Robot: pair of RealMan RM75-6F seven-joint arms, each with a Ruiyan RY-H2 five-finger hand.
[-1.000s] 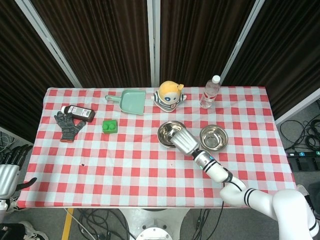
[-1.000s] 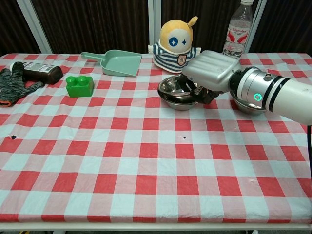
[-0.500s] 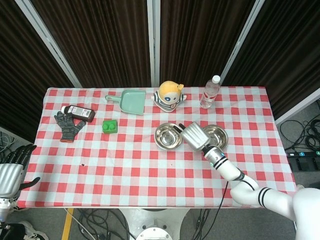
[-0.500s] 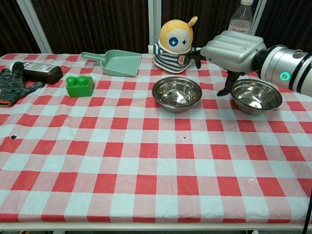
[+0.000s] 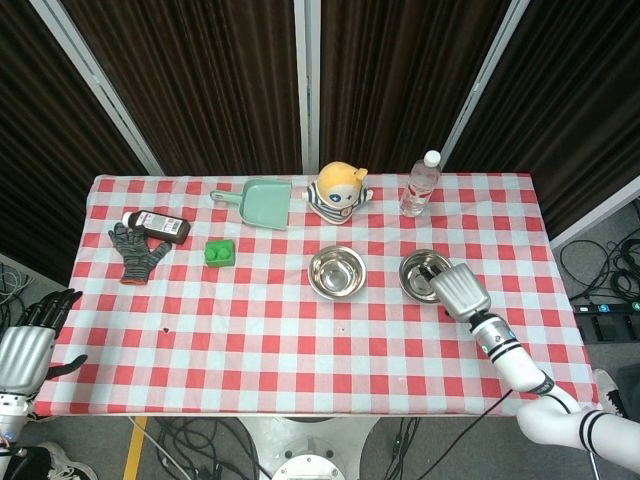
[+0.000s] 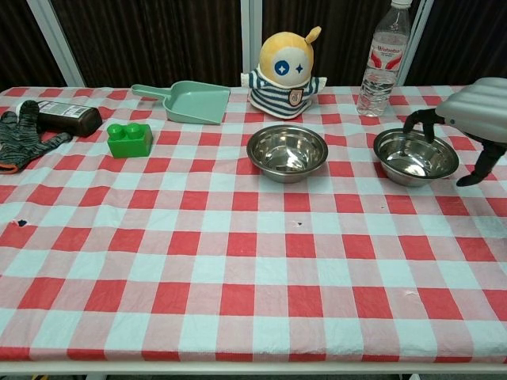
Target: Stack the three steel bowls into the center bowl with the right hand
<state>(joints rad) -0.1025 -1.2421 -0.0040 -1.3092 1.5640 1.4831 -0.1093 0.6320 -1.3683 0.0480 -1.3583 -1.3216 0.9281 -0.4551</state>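
Two steel bowls show on the checked cloth. The center bowl (image 5: 336, 273) (image 6: 287, 152) stands alone with no hand near it. The right bowl (image 5: 420, 271) (image 6: 415, 156) sits a short way to its right. My right hand (image 5: 460, 291) (image 6: 477, 119) hangs over that bowl's right rim, fingers (image 6: 420, 119) spread and curved down, holding nothing. Whether it touches the rim is unclear. My left hand (image 5: 25, 345) is off the table's near left corner, fingers apart and empty, seen only in the head view.
Along the back are a green dustpan (image 6: 190, 102), a yellow plush toy (image 6: 290, 63) and a water bottle (image 6: 380, 59). A green block (image 6: 130, 140), a grey glove (image 6: 22, 134) and a dark brown bottle lie at the left.
My right hand left the center bowl and swung right, now over the right bowl's far rim. The center bowl stays where it was released.
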